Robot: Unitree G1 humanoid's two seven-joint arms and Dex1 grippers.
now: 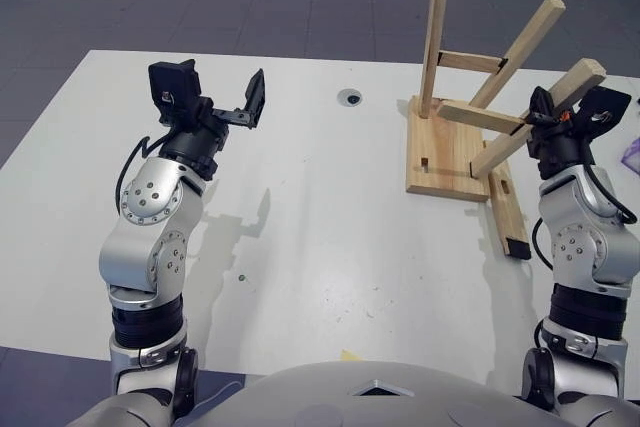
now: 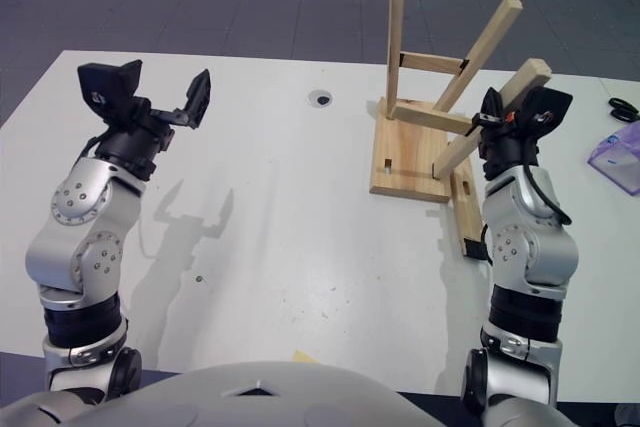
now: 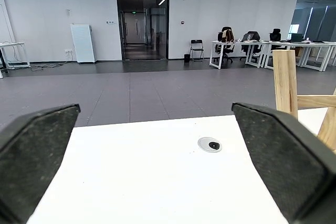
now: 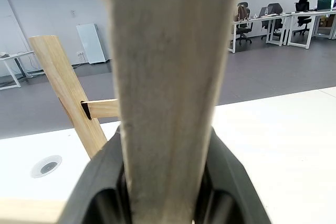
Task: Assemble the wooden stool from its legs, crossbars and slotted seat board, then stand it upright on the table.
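1. Right pincer [image 1: 545, 119], in the head views, pinches the nearest leg [image 1: 572, 85] of the upturned stool. Its seat board [image 1: 440, 162] lies flat on the table [image 1: 300, 227] at the robot's right, and a loose leg [image 1: 508, 215] lies just beside the board. The left pincer [image 1: 215, 95] hangs spread, well apart.
2. Left wrist view: fingers [image 3: 278, 156] wide, nothing between them.
3. Right wrist view: the nearest leg [image 4: 168, 77] sits clamped; a far leg [image 4: 68, 87] carries a crossbar [image 4: 102, 108].
4. The wood is probably light and stiff, with joints that may wobble. Grip the legs low, near the board.
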